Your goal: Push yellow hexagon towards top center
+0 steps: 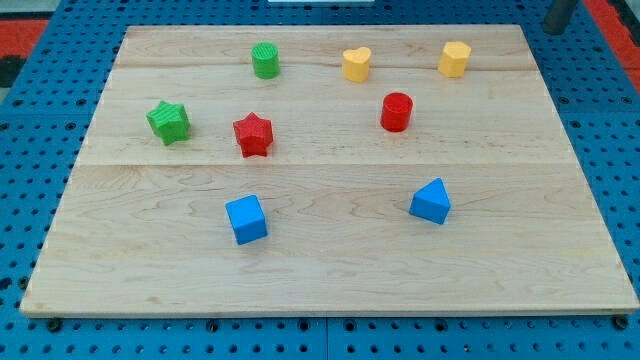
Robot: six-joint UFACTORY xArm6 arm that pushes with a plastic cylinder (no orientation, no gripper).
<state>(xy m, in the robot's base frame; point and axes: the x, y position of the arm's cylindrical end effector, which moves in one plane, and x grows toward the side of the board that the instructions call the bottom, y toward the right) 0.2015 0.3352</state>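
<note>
The yellow hexagon [454,58] stands near the view's top right of the wooden board [330,270]. My tip [552,31] shows at the view's top right corner, just beyond the board's corner, to the right of and slightly above the yellow hexagon, well apart from it. A yellow heart [356,64] stands left of the hexagon, near the top centre.
A green cylinder [265,60] is at the top left of centre. A green star [168,121] and a red star [253,134] are at the left. A red cylinder [396,111] stands below the two yellow blocks. A blue cube [246,219] and a blue triangular block [431,201] are lower down.
</note>
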